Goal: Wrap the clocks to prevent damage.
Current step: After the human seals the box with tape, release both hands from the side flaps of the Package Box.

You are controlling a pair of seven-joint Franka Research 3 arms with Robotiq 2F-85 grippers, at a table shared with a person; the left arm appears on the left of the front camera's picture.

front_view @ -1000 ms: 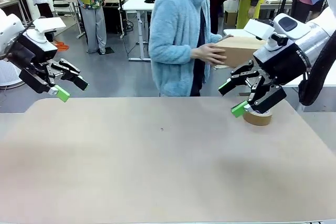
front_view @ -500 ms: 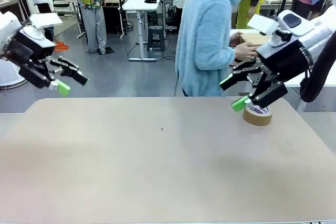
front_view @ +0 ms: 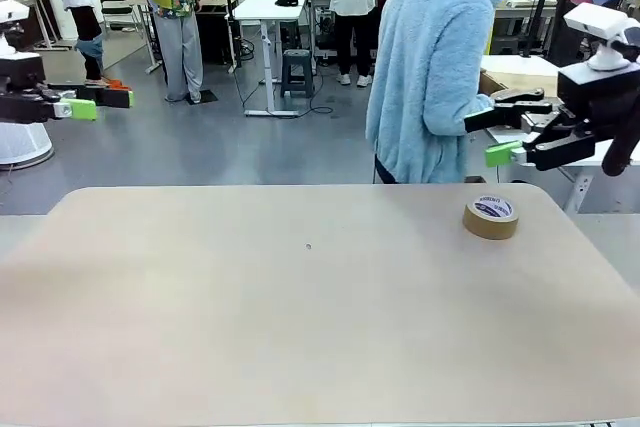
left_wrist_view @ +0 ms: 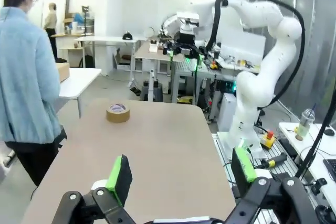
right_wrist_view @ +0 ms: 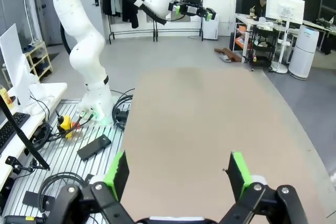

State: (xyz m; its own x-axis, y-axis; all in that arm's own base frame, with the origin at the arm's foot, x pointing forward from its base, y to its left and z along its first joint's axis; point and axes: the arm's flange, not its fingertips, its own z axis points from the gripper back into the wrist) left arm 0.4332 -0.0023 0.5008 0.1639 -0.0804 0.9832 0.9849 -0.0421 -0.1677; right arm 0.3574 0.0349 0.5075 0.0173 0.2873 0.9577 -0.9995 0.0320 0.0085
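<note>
Table (front_view: 300, 327) w/ tan top, bare apart from a brown tape roll (front_view: 491, 217) lying flat near the far right edge. Left gripper (front_view: 92, 102) up at far left, above and off the table's edge, fingers level, pointing right, green pad showing, jaws apart. Right gripper (front_view: 515, 132) at far right, raised above and behind the roll, well clear of it, fingers pointing left, jaws apart, nothing btwn them. Person (front_view: 435, 67) in fluffy light-blue jacket stands just beyond the far edge, turned away toward a cardboard box (front_view: 520, 77) on a table behind the right gripper.
</note>
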